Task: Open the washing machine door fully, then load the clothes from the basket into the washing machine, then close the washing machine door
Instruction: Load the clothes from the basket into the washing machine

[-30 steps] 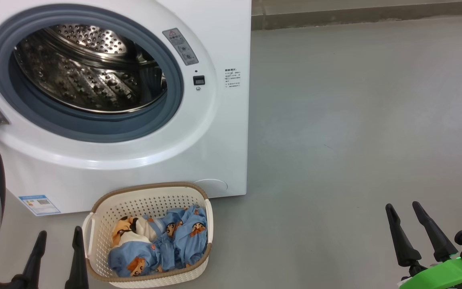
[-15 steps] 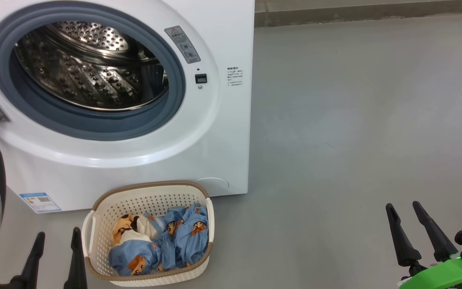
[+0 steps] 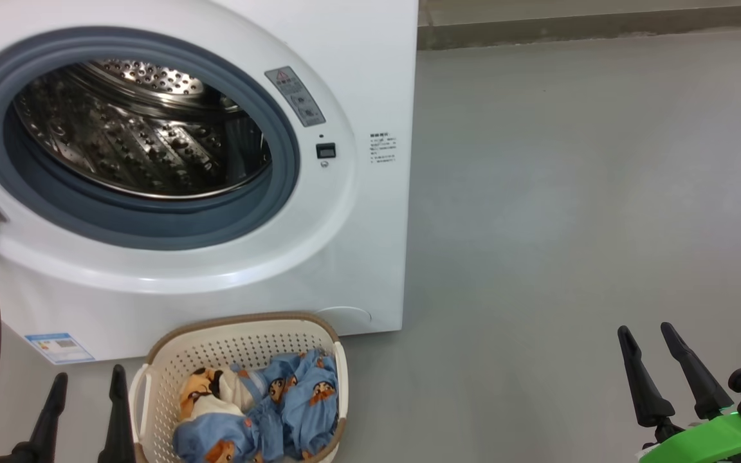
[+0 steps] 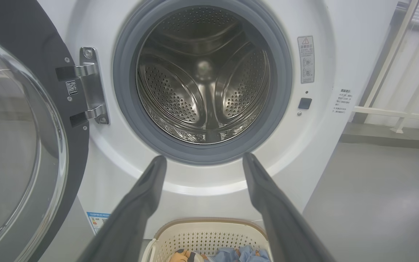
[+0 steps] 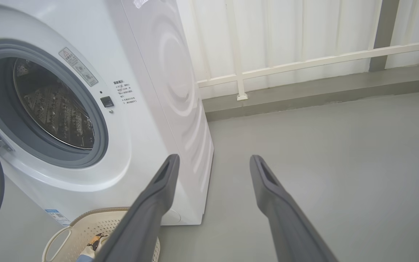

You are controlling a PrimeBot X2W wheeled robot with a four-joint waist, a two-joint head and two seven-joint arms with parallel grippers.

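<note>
The left pincer (image 3: pixel 87 386) stands spread, its two dark fingers apart with nothing between them. It sits low at the lower left of the head view, just beside the left handle of the basket (image 3: pixel 242 319). In the left wrist view these fingers point at the lower front of the washing machine (image 3: pixel 357 225), below its round opening.

The right pincer (image 3: pixel 646 331) is also spread and empty. It is at the lower right over the grey floor (image 3: pixel 570 193), well apart from the basket and the machine, with a green part (image 3: pixel 705 440) at its base.

The basket rests on the floor close against the machine's lower front. The clothes (image 3: pixel 293 399) lie bunched inside it, light blue with orange figures and a cream patch toward the left.

Above, a grey-blue seal (image 3: pixel 152 228) rings the opening, and the perforated steel drum (image 3: pixel 139 141) shows through it. The washing machine door (image 4: pixel 20 145) is swung out to the left on its metal hinge (image 4: pixel 89 85), its black rim and clear glass bowl facing outward. A small blue label (image 3: pixel 58 347) sits low on the machine's front. A white railing (image 5: pixel 304 62) runs behind the machine.
</note>
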